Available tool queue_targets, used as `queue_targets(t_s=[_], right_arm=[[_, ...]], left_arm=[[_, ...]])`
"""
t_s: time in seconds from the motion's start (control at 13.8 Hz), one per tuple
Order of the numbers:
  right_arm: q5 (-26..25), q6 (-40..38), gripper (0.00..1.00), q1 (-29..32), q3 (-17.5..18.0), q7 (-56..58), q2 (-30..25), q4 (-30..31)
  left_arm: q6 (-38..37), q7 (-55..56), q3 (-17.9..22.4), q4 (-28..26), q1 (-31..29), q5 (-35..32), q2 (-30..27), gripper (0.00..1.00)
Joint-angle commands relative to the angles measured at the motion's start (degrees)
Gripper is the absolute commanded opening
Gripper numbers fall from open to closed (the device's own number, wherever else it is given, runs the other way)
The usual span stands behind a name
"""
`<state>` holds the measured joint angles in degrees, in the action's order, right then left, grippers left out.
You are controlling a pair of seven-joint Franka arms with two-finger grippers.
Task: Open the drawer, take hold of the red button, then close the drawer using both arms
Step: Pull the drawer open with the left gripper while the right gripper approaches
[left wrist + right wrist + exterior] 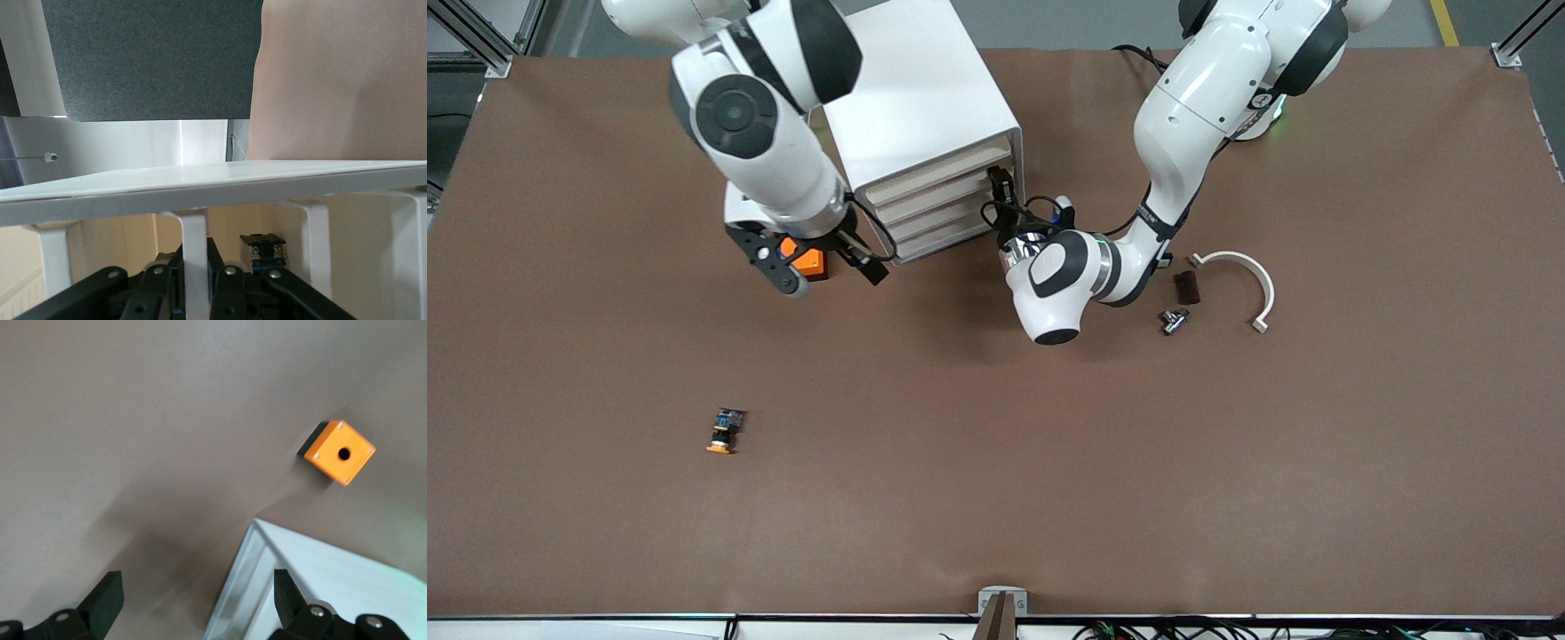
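Observation:
The white drawer cabinet [925,124] stands near the arms' bases, and its drawers look closed. My left gripper [1001,188] is at the drawer fronts, shut on a white drawer handle [194,260]. Beside the handle, a small black and bluish block [263,249] shows against a cream drawer front. Its cap is hidden, so I cannot tell whether it is the red button. My right gripper [823,267] hangs open and empty over the orange cube box [810,260], next to the cabinet's corner [267,587]. The box's hole [343,453] faces up.
An orange-capped twin button [723,432] lies on the brown table, nearer the front camera, toward the right arm's end. A white curved piece [1252,277], a dark brown block [1185,287] and a small metal part [1174,320] lie toward the left arm's end.

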<state>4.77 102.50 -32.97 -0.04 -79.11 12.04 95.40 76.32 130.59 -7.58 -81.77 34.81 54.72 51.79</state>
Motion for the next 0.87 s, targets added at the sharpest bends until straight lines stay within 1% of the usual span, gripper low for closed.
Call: queue_targets(t_s=[0.0,0.29,0.79], right_arm=[[-0.5,1.7,1.0,-2.9,-0.7,-5.1,1.2,-0.1],[-0.8,3.0,1.0,-5.2,-0.7,-9.4,3.3,-0.6],[-2.4,8.2,1.0,-10.2,-0.7,-16.7,6.7,-1.0]], left_arm=[[-0.9,-0.3,-0.1,0.6,-2.2,2.0,0.2,0.1],[-0.7,-0.2,0.0,0.6,-5.9,3.5,0.5,0.13],[-0.2,0.0,0.5,0.7,-12.0,7.0,1.0,0.15]])
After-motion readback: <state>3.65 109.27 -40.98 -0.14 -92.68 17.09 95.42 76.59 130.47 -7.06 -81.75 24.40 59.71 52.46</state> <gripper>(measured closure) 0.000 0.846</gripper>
